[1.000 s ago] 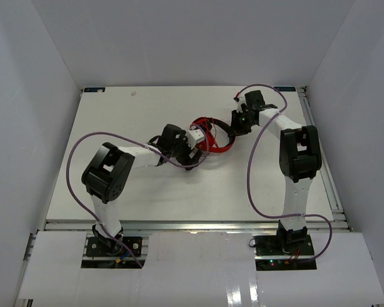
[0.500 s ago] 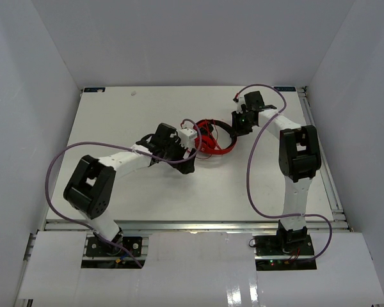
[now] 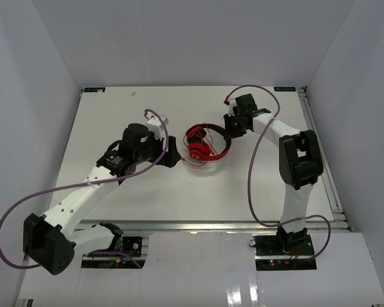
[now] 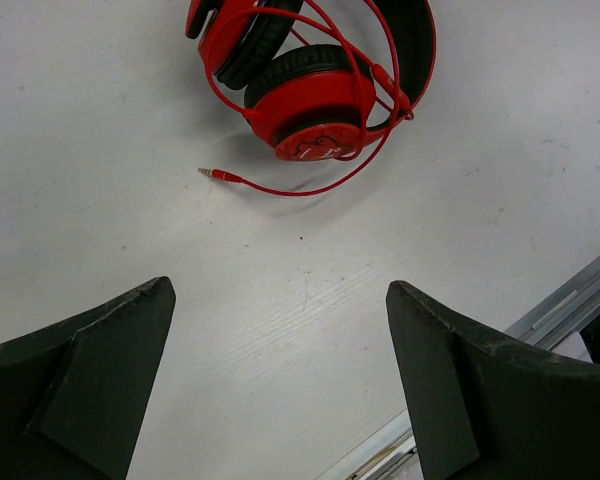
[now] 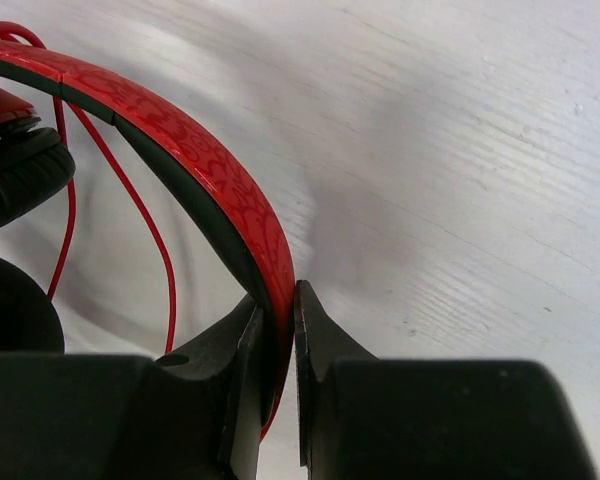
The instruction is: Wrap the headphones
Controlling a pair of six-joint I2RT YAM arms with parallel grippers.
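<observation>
The red headphones (image 3: pixel 205 142) are mid-table with the ear cups folded in and the thin red cord (image 4: pixel 310 185) looped round them; its plug end (image 4: pixel 212 173) rests loose on the table. My right gripper (image 5: pixel 280 300) is shut on the headband (image 5: pixel 210 170) at its right side, seen also in the top view (image 3: pixel 231 126). My left gripper (image 4: pixel 280 310) is open and empty, its fingers (image 4: pixel 100 360) well apart, left of the headphones and off them (image 3: pixel 171 157).
Thick purple robot cables (image 3: pixel 253 160) loop over the table by both arms. The white table (image 3: pixel 179 192) has a metal rail at its near edge (image 4: pixel 570 300) and white walls on three sides.
My left arm has drawn back left and away from the headphones, its gripper now empty. The headphones have shifted slightly left. The right gripper keeps hold of the headband.
</observation>
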